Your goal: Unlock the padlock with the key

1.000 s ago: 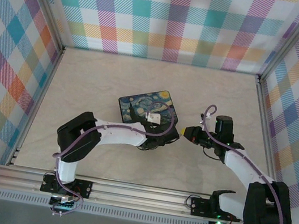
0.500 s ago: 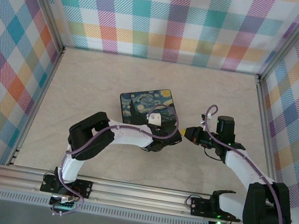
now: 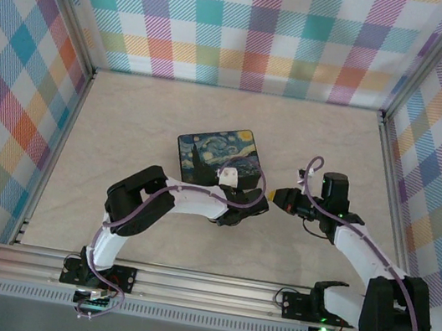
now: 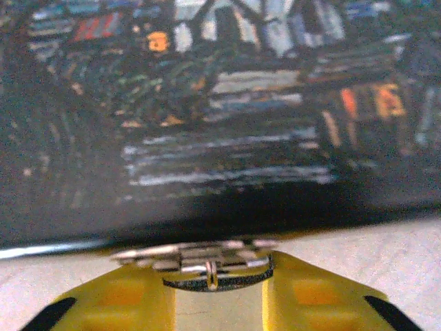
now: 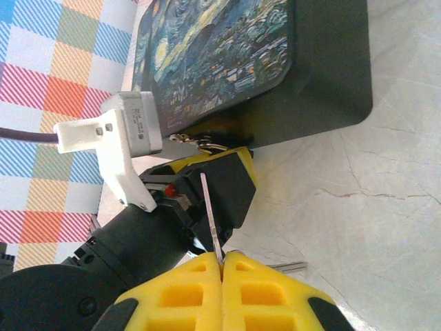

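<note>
Now the box (image 3: 211, 151) lies near the middle of the table (image 3: 136, 117), with chequered walls (image 3: 261, 28) on three sides, and both my grippers crowd its near right corner. My left gripper (image 4: 217, 279) faces the box's dark side wall. Its yellow fingers (image 4: 117, 303) stand a little apart, and the padlock (image 4: 207, 254) lies across their tips, hard against the foot of the box. Whether the fingers actually pinch it I cannot tell. My right gripper (image 5: 222, 265) is closed tight on the key (image 5: 209, 214), whose thin flat blade sticks straight out of the seam between the yellow pads. From the right wrist, the left arm's black wrist and its white camera mount (image 5: 117, 145) bulk up just beside the blade. The left fingers lie between the key tip and the padlock, which are apart. The box is a flat, dark, round-cornered slab with a swirly blue-and-yellow painted lid; the lid is down and the inside hidden. The padlock is tiny and silvery, with a thin loop. The table is pale and marbled.
</note>
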